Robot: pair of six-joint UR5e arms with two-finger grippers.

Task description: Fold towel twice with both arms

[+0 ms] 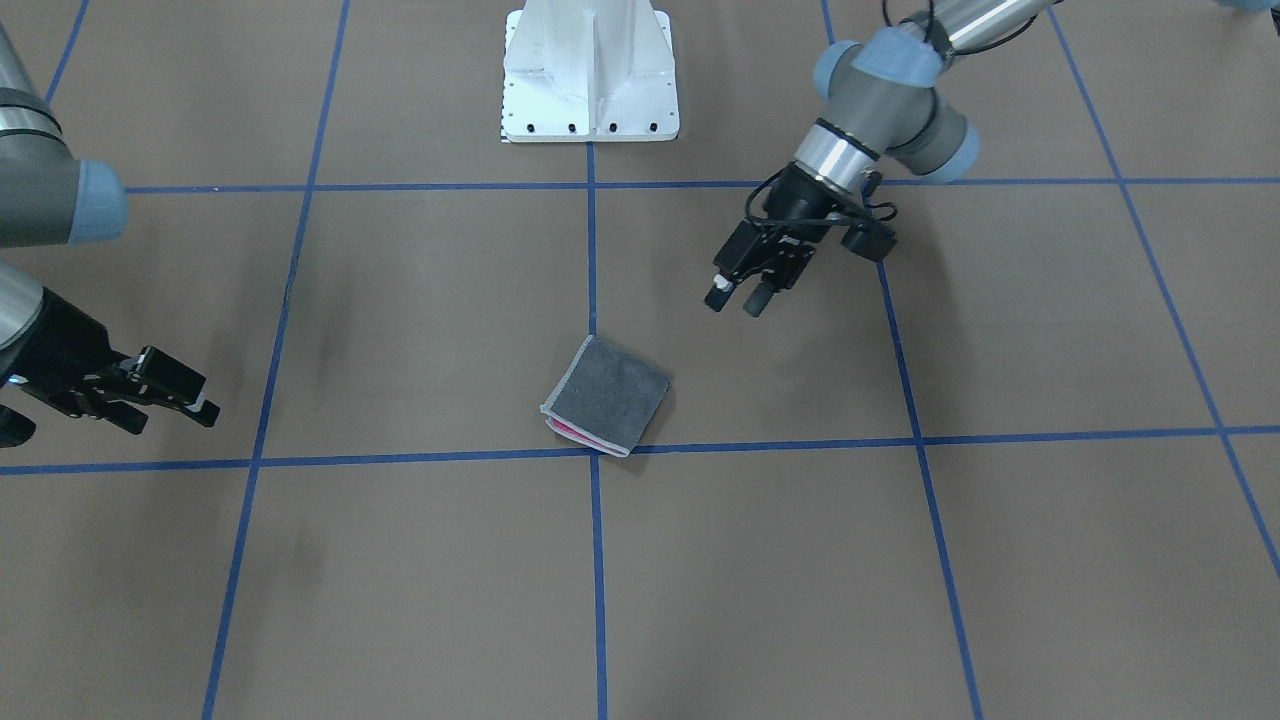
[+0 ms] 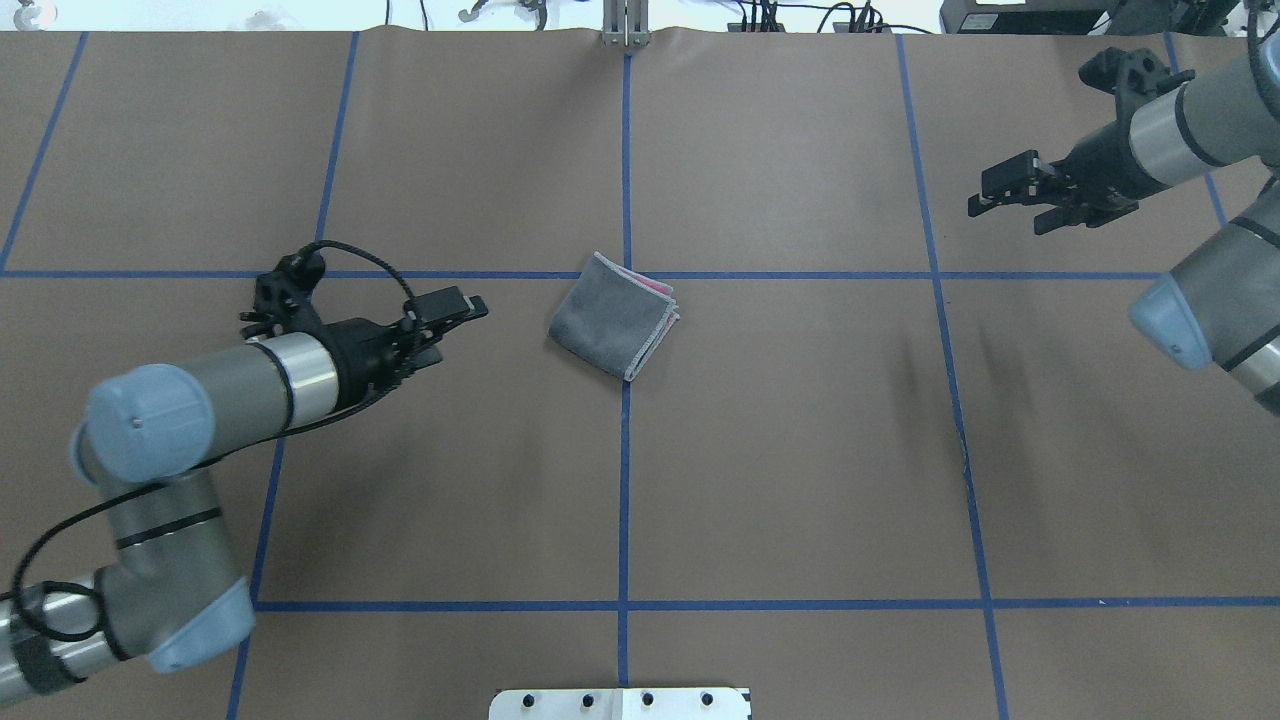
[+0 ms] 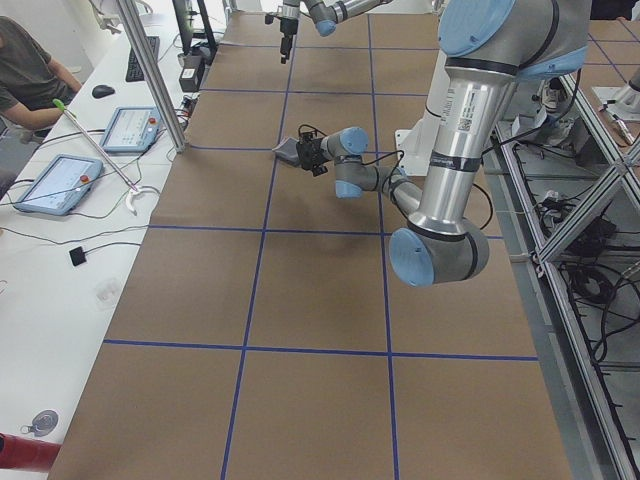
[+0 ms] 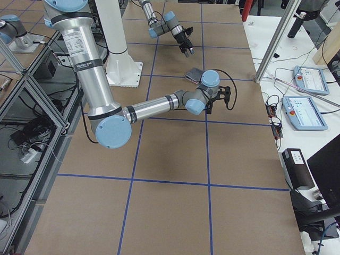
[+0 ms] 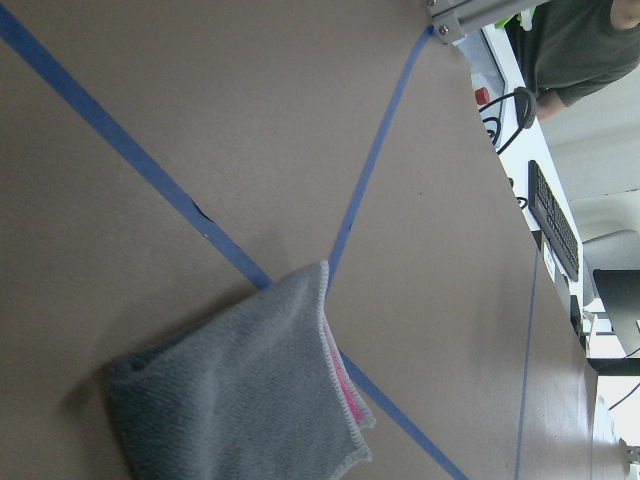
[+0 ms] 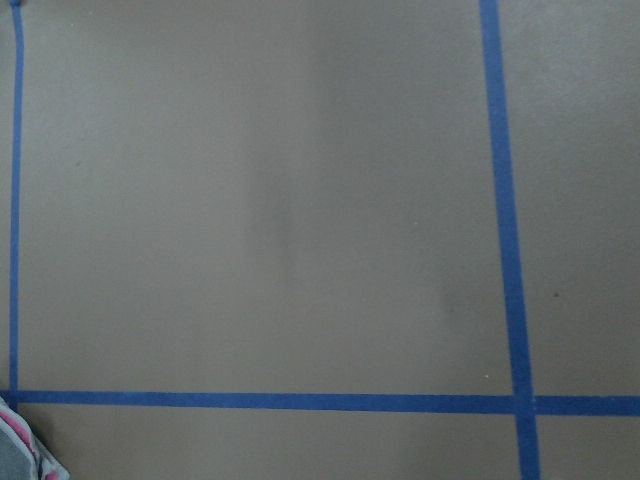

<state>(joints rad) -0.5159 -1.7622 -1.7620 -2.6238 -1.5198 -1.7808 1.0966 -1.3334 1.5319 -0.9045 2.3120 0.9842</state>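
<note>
The small square terry towel lies folded into a compact square, dark grey face up, with a sliver of pink and the light grey stitched border showing along one edge. It rests on the brown paper-covered table, over a crossing of blue tape lines. My black two-finger left gripper hangs near the towel on my left, touching nothing, its fingers apart. My black two-finger right gripper is well apart from the towel on the other side, also spread and empty.
</note>
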